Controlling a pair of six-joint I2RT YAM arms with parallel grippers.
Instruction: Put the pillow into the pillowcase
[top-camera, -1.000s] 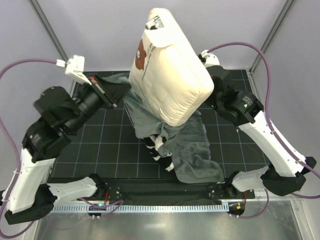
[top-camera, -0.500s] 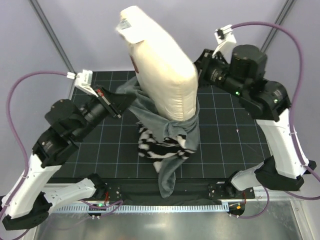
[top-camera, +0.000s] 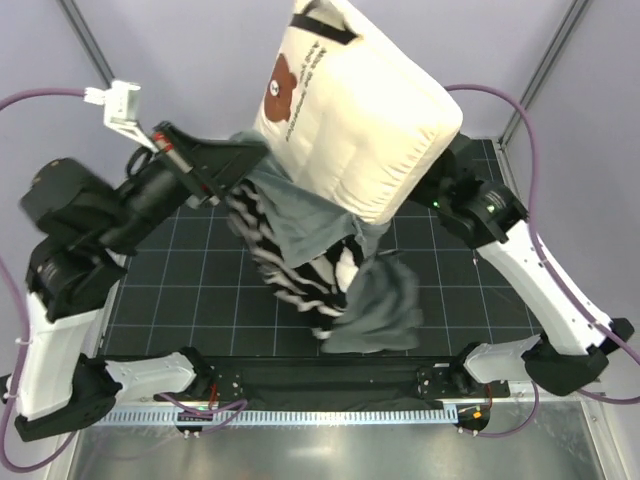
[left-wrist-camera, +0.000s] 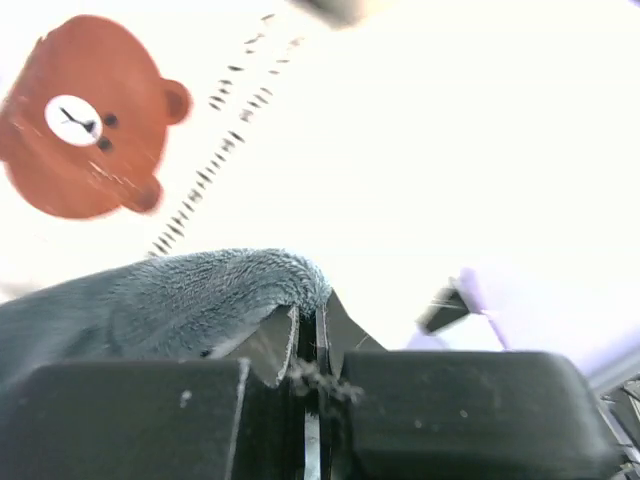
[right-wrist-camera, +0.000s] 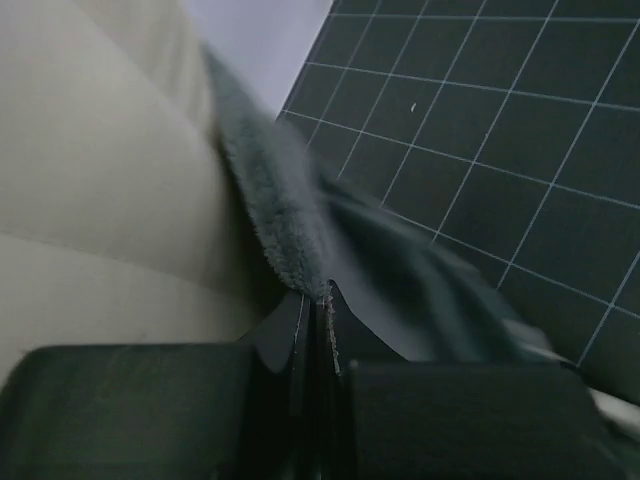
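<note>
Top view: the pillow (top-camera: 360, 110) is held high above the tabletop (top-camera: 180, 290), its lower end inside the pillowcase (top-camera: 300, 235). Left wrist: the left tool (left-wrist-camera: 312, 315) is pinching the pillowcase's grey rim. Right wrist: the right tool (right-wrist-camera: 315, 305) is pinching the rim right beside the pillow.

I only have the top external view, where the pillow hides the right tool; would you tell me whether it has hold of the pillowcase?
Observer: Yes. In the right wrist view the right tool is shut on the grey plush edge of the pillowcase.
Operator: Thank you. Where does the pillow sit relative to that edge?
Observer: The pillow fills the left of that view, and the plush edge runs along its side.
Operator: And how is the left tool's grip up close?
Observer: The left wrist view shows the left tool shut on a fold of the grey plush side.
</note>
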